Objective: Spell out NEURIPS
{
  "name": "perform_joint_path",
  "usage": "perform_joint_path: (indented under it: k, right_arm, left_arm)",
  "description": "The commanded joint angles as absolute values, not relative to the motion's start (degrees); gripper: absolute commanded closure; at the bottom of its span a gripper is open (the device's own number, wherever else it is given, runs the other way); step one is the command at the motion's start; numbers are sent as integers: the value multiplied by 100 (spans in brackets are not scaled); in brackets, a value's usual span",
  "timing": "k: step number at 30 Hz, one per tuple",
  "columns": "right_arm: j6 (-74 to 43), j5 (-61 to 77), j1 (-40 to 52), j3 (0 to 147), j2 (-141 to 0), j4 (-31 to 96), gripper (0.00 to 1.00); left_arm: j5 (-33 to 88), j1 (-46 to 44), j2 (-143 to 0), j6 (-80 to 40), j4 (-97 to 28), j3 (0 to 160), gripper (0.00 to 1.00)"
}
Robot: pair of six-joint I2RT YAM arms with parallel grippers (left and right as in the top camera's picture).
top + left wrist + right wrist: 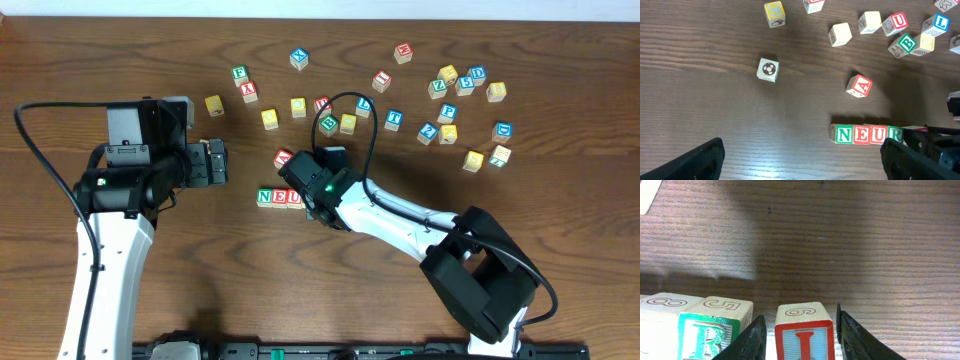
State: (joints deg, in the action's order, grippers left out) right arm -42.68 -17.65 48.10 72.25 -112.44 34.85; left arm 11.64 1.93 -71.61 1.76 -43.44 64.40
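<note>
A row of letter blocks [275, 197] lies on the wooden table and reads N [845, 135], E [861, 135], U [878, 134], R [895, 135]. My right gripper [308, 195] is at the row's right end. In the right wrist view its fingers [800, 317] straddle a red-framed I block [805, 330] that stands on the table just right of the green R block [710, 325]. A small gap shows on each side of the I block. My left gripper [215, 162] hovers left of the row, open and empty [802, 155].
Many loose letter blocks are scattered across the far half of the table [400, 100], among them a red A block [859, 86], a green B block [906, 43] and a soccer-ball block [767, 69]. The right arm's cable [365, 140] loops over some blocks.
</note>
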Motion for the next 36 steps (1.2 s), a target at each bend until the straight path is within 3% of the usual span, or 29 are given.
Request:
perform_joint_path:
  k: [1,21,30,36]
  right_arm:
    - [-4324,-1964,4840,7229,-11260,3465,59]
    - [-4147,-2370,4700,7564,-11120,3411,56]
    - [-3964,-2580,4676,8149,-10960,4032,55]
    - [-3865,-2624,4674,8549,-10645,4654,45]
  left_arm:
    - [1127,220,-7148,235,-4348,6571,2]
    - [1127,220,-7148,235,-4348,6571,2]
    - [1127,220,-7148,235,-4348,6571,2]
    - [1127,220,-7148,235,-4348,6571,2]
